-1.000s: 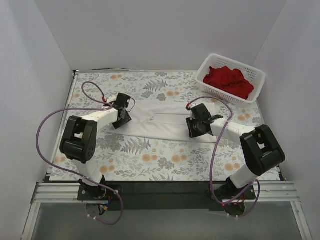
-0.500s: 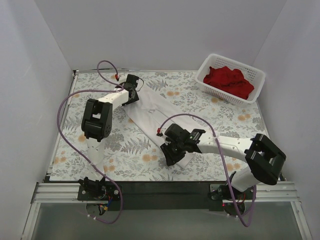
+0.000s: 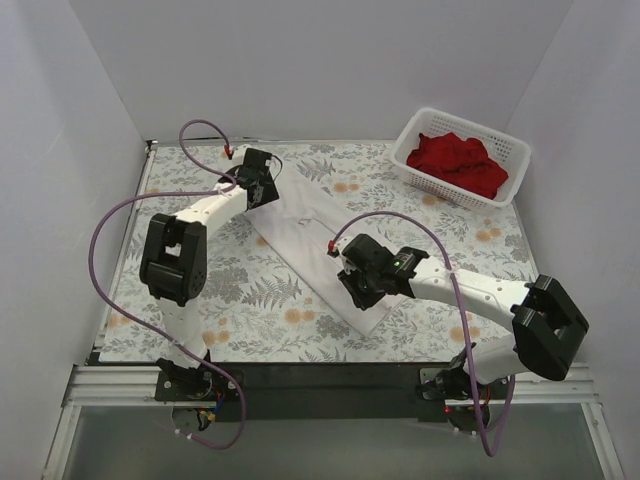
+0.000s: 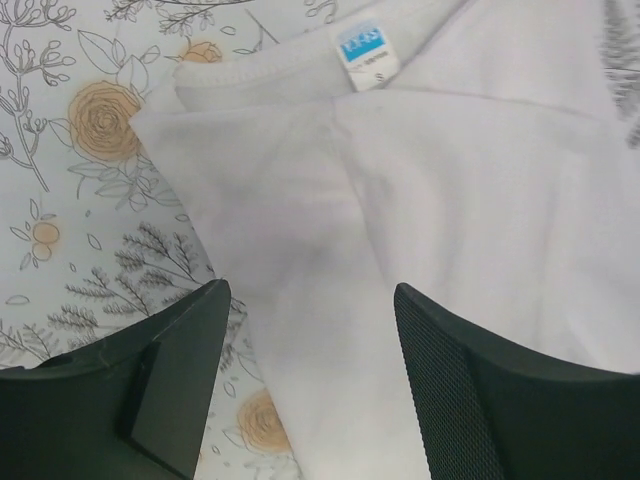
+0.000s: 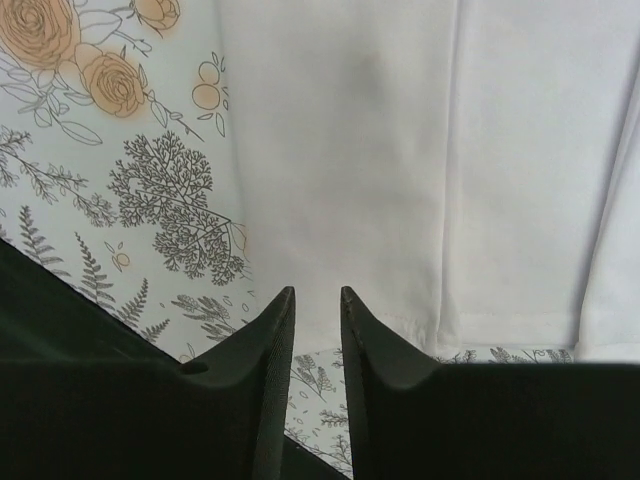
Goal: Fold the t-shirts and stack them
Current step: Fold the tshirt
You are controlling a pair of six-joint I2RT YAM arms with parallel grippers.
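The white t-shirt (image 3: 305, 240), folded into a long strip, lies flat and diagonal on the floral table. My left gripper (image 3: 262, 188) hovers over its collar end, jaws wide open and empty; the left wrist view shows the shirt (image 4: 450, 200) and its blue neck label (image 4: 366, 48) beyond the gripper (image 4: 308, 300). My right gripper (image 3: 358, 285) is over the hem end; in the right wrist view the gripper (image 5: 316, 295) has a narrow gap with nothing in it, above the shirt's hem (image 5: 400, 150). The red t-shirts (image 3: 455, 162) lie bunched in the basket.
The white lattice basket (image 3: 480, 124) stands at the back right corner. Purple cables loop from both arms over the left and middle of the table. White walls close in the left, back and right sides.
The shirt has swung from lying across the table to a diagonal, dragged by both arms. Since half a second ago the right gripper has lifted slightly toward the back right.
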